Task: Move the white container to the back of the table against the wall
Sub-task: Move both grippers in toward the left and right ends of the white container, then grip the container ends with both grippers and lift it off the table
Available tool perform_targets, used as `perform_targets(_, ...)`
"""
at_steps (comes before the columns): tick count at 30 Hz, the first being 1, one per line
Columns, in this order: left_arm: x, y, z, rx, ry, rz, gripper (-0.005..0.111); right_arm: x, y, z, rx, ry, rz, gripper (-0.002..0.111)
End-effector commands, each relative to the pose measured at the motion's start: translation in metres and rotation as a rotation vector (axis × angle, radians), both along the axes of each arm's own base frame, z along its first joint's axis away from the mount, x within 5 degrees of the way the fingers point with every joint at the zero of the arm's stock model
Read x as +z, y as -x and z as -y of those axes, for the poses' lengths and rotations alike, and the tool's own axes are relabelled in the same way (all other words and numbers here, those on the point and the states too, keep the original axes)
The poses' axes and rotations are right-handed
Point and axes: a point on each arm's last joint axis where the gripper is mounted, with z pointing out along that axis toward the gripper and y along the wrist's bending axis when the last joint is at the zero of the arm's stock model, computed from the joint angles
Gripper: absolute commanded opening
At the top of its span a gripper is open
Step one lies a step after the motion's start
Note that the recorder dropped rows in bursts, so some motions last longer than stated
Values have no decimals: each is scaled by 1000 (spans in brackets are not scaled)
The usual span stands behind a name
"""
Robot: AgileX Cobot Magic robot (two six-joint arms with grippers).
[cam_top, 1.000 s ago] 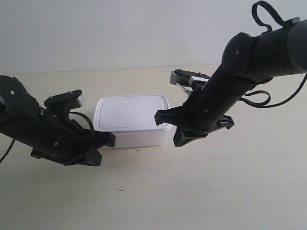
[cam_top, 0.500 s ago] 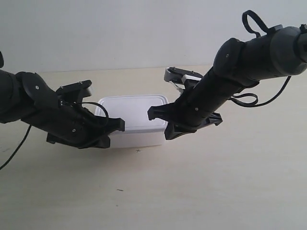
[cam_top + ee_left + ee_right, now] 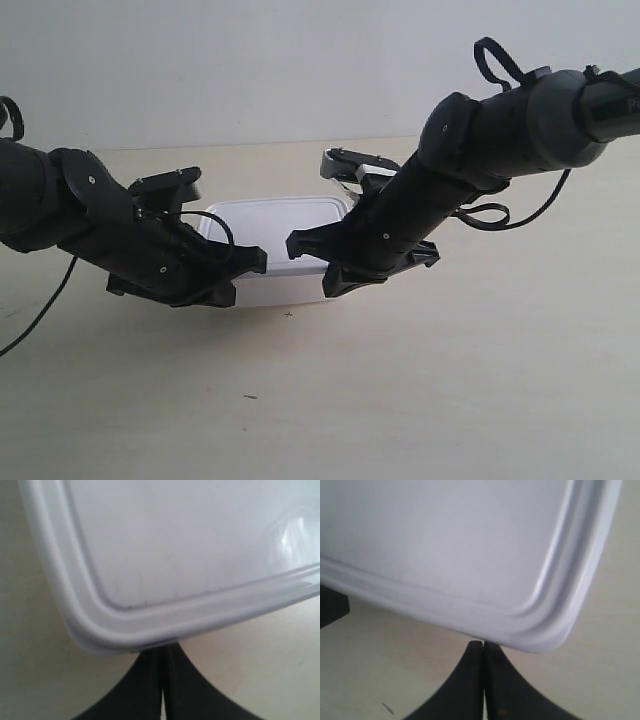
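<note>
The white container (image 3: 268, 222) sits mid-table on the beige table (image 3: 450, 380), well in front of the pale wall (image 3: 250, 60). The exterior view's left arm has its gripper (image 3: 255, 262) at the box's front-left corner. The arm at that view's right reaches its gripper (image 3: 298, 245) over the front-right part of the lid. In the left wrist view, my left gripper (image 3: 161, 652) is shut, its tips at the rim of a lid corner (image 3: 190, 545). My right gripper (image 3: 483, 645) is likewise shut, its tips at another corner of the lid (image 3: 445, 540). Neither holds anything.
Black cables (image 3: 500, 212) loop off the arm at the exterior view's right. A cable (image 3: 40, 300) trails from the other arm across the table. Small dark specks (image 3: 248, 397) mark the wood in front of the box. Bare table lies between the box and the wall.
Both arms have closed in on the container from either side, the one at the exterior view's right sliding over the lid. The container has stayed about where it was.
</note>
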Motion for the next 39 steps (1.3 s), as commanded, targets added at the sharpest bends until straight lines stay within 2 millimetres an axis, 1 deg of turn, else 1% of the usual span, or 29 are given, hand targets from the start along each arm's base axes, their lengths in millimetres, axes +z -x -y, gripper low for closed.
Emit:
perform_targets(1,1,-3,2,-3,-7,26,0,-3,-5,-3,-10,0,36,0)
perform_targets(8,2,-5,1,-17,-22,50,0,-16,-5,-3,-11,15,15,0)
perform_targets(12,2,-7,0,-13,-30,75,0,-16,-10,-2,-25,16,63,0)
perform_targets(15,3,-9,0,-3,-35,94,0,-18,-10,-2,-27,18,63,0)
perform_targets(19,-2,-10,1,-35,-46,81,0,-25,-12,-2,-29,27,64,0)
perform_targets(24,-12,-21,5,-41,-48,67,0,-28,-14,-2,-43,28,77,0)
perform_targets(31,-8,-31,7,-66,-68,106,0,-26,-20,-1,-76,26,145,0)
perform_targets(33,-11,-32,7,-67,-70,101,0,-23,-25,-4,-71,16,150,0)
perform_targets(34,-11,-32,7,-67,-70,101,0,-20,-30,-9,-63,5,152,0)
perform_targets(37,-10,-35,6,-53,-75,127,0,-21,-43,-18,-58,-12,136,0)
perform_targets(39,-10,-39,2,-30,-83,152,0,-21,-47,-21,-46,-16,129,0)
